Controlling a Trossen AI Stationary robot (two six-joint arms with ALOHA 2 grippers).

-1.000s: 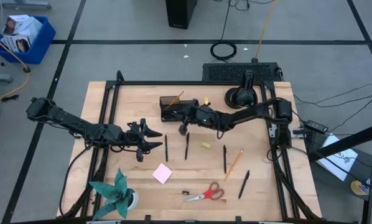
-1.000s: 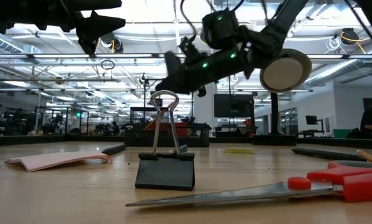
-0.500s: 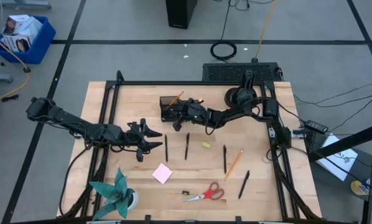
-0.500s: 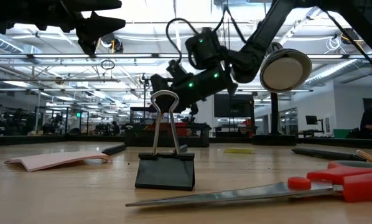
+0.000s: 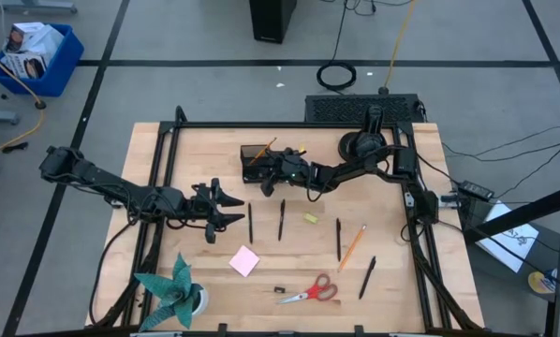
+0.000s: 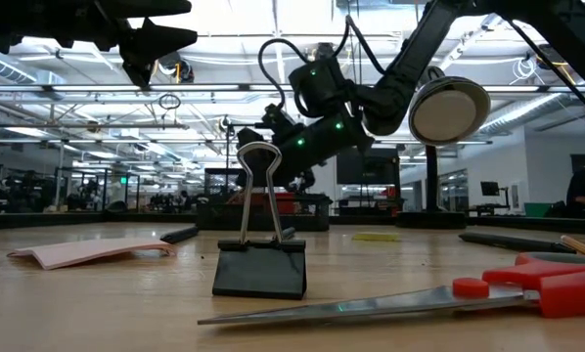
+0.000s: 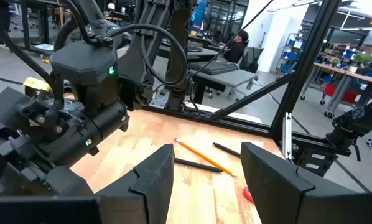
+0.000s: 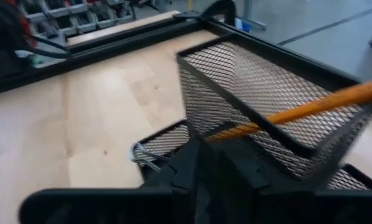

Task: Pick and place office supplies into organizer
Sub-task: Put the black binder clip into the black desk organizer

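Wooden tabletop (image 5: 205, 154) — right gripper (image 5: 264, 187) hovers at the black mesh organizer (image 5: 257, 153), far centre, its finger state unclear; the orange pencil (image 8: 310, 109) inside looks light, stiff — best gripped mid-shaft.

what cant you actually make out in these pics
- Right gripper: from the high view it sits over the organizer, too small to tell open from shut; in its own wrist view the fingers merge into one dark blur.
- Organizer's lower tray: the right wrist view shows a metal clip, the rest hidden behind the fingers.
- Scissors: cut off by the low view's right edge.
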